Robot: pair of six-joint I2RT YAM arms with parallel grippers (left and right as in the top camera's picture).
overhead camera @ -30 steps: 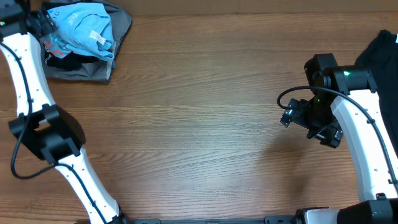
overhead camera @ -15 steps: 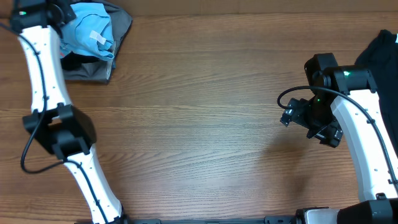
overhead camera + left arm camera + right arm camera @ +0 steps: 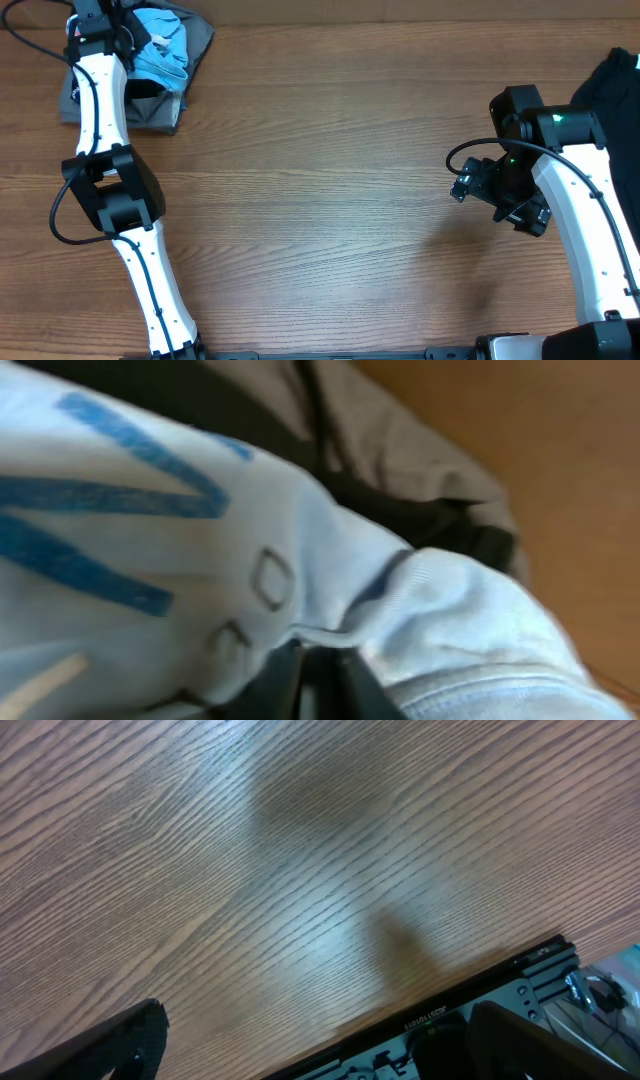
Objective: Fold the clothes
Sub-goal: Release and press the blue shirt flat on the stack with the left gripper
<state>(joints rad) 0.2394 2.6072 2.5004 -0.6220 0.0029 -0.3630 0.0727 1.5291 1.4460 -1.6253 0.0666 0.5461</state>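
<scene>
**Q:** Where does the T-shirt (image 3: 160, 50) lie?

**A:** It is bunched directly against the left fingers (image 3: 280, 695). In the left wrist view its light blue cloth, with darker blue strokes, fills the space just beyond the fingertips. A grey garment (image 3: 150, 112) lies under it and past it, on the far side from the fingers, with a strip of black cloth (image 3: 420, 520) between the two.

**Q:** How do the left fingers stand?

**A:** They are nearly together, with a fold of the T-shirt pinched at their tips.

**Q:** And the right fingers (image 3: 120, 1040)?

**A:** They are spread wide, one at each lower corner of the right wrist view, with wood-grain bench (image 3: 320, 180) beyond them. They touch no cloth.

**Q:** Is any cloth near them?

**A:** A black garment (image 3: 618, 85) lies behind the right arm, apart from the right fingers. The T-shirt pile is well apart from them, across the bench.
</scene>
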